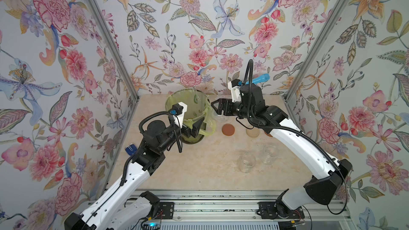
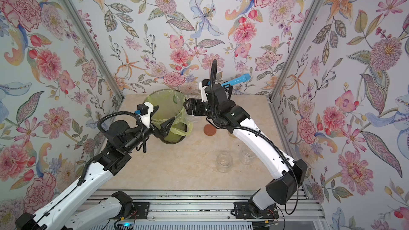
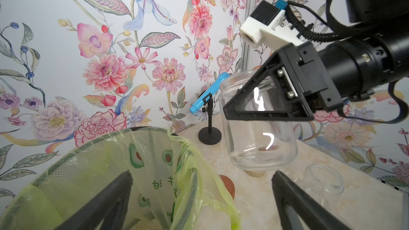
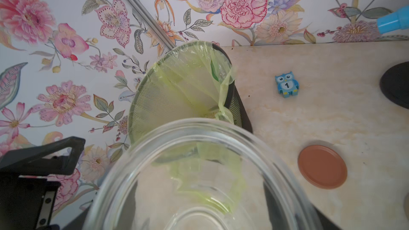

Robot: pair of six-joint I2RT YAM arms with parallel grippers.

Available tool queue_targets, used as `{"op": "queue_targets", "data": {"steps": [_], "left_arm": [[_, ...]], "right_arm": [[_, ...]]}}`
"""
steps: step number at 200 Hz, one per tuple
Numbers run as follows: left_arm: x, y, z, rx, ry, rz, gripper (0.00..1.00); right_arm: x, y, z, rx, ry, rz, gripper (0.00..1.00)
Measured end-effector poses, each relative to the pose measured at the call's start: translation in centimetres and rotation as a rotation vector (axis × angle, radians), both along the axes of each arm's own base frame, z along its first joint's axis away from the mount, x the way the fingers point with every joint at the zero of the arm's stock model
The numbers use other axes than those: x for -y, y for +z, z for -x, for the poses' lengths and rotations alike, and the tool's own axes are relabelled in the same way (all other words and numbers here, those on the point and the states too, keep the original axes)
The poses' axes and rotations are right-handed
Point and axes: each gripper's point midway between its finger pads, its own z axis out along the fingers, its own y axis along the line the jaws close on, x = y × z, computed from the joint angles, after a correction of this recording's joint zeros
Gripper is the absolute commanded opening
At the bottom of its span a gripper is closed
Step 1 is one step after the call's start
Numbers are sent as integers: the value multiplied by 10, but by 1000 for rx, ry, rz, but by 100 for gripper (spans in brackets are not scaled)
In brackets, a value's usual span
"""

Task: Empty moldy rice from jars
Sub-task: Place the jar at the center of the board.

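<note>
Jars first: the jar (image 3: 261, 142) in my right gripper (image 1: 215, 108) looks empty. The fingers pinch its body, and it hangs tilted just beside the bin (image 1: 197, 95). Two more jars (image 1: 246, 162) (image 1: 270, 154) stand open on the table (image 1: 199, 169), well apart from the bin. I see rice (image 3: 147, 224), pale and grainy, at the bin's bottom. My left gripper (image 1: 198, 127) hovers at the bin's rim, fingers spread, holding nothing. A reddish-brown lid (image 1: 228, 129) and a beige lid (image 1: 252, 132) lie nearby.

Two empty jars (image 1: 246, 162) upright; third jar (image 3: 261, 133) aloft (also empty).
</note>
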Motion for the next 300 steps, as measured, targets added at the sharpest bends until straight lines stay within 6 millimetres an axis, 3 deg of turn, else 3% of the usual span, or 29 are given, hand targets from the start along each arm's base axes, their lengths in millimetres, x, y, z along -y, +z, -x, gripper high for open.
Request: {"op": "queue_targets", "data": {"steps": [48, 119, 147, 212, 255, 300], "left_arm": [[-2, -18, 6, -60, -4, -24, 100], [-14, -51, 27, -163, -4, -39, 100], [-17, -56, 33, -183, -4, -25, 100], [-22, -90, 40, -280, 15, -12, 100], [-31, -105, 46, -317, 49, 1, 100], [-40, -121, 51, -363, 84, 19, 100]], "right_arm": [[2, -50, 32, 125, 20, 114, 0], [-6, -89, 61, 289, 88, 162, 0], [-3, -109, 66, 314, 102, 173, 0], [4, -167, 82, 322, 138, 206, 0], [-1, -186, 93, 347, 164, 191, 0], [-6, -226, 96, 327, 190, 237, 0]]}}
